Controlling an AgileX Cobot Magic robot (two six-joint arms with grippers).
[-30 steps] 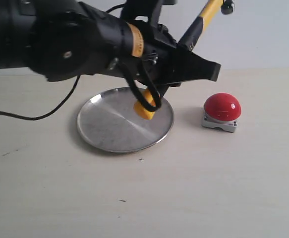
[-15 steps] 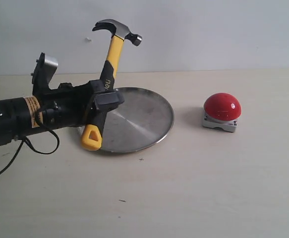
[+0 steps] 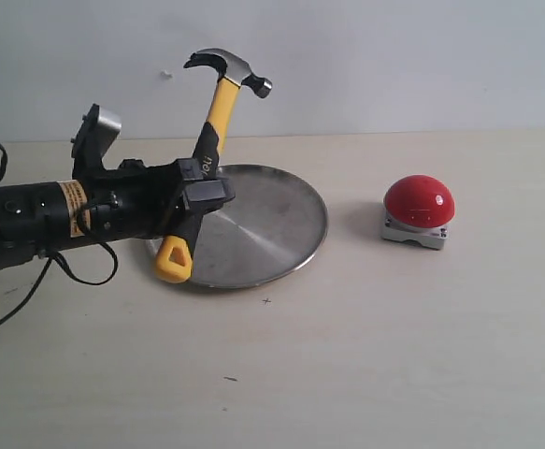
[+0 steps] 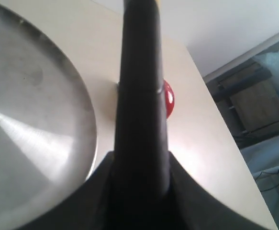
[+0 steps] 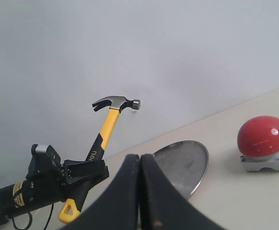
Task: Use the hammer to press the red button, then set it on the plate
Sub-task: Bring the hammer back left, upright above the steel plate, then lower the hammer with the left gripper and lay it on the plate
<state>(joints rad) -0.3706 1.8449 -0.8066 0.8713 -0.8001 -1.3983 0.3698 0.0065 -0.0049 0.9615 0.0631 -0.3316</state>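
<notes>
The hammer (image 3: 218, 108) stands nearly upright, its grey head up and leaning right, its holed yellow end low by the plate's near-left rim. My left gripper (image 3: 202, 189) reaches in from the left and is shut on the black part of the handle (image 4: 144, 96). The round steel plate (image 3: 272, 210) lies on the table behind the hammer. The red button (image 3: 419, 201) on its grey base sits to the right of the plate, apart from the hammer. My right gripper (image 5: 140, 191) is shut with nothing in it, out of the exterior view, and looks over at the hammer (image 5: 109, 123), plate (image 5: 187, 160) and button (image 5: 263, 136).
A black cable (image 3: 10, 309) trails from the left arm over the pale table at the left. A plain white wall (image 3: 394, 56) rises behind the table. In the left wrist view, the table's far edge and dark furniture (image 4: 259, 105) show beyond it.
The left arm has drawn back to the left, away from over the plate, taking the hammer along. The hammer now leans a little more, its head tipped slightly further right in the last half second.
</notes>
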